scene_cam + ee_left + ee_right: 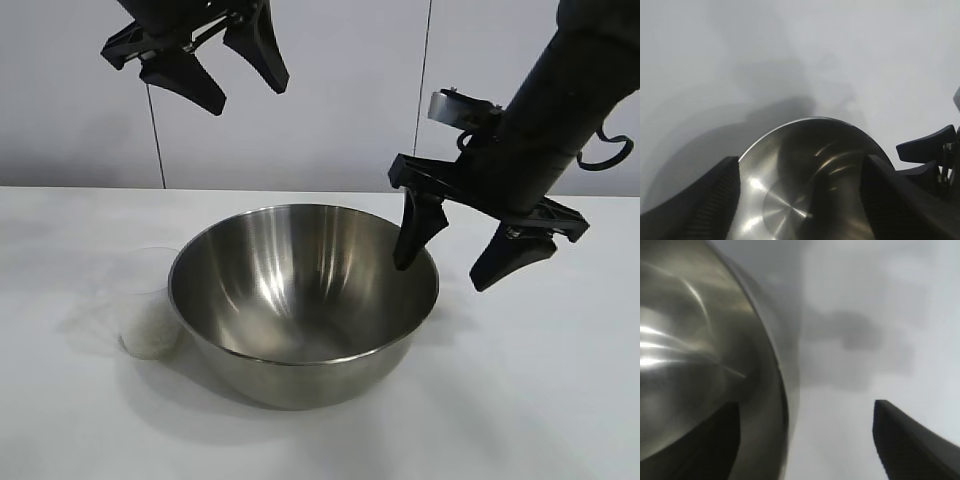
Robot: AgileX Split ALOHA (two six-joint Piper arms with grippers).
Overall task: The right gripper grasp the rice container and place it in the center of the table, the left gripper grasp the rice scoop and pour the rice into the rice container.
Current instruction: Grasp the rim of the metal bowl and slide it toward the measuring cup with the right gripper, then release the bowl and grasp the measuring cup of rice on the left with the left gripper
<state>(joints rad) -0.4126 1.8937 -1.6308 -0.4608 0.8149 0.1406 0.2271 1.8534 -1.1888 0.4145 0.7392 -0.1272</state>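
The rice container (300,300), a shiny steel bowl, stands in the middle of the white table. My right gripper (442,275) is open over its right rim, one finger inside the bowl and the other outside, neither touching the rim (782,405). The rice scoop (150,318), a small frosted plastic cup, stands against the bowl's left side, partly hidden by it, with white rice (150,338) in its bottom. My left gripper (248,98) hangs open high above the bowl's left half. In the left wrist view the bowl (805,170) lies below, between its fingers.
The white table (540,400) reaches to a pale wall (340,90) behind. The right arm's black body (560,110) slants down from the upper right. The right gripper's finger (927,149) shows at the side of the left wrist view.
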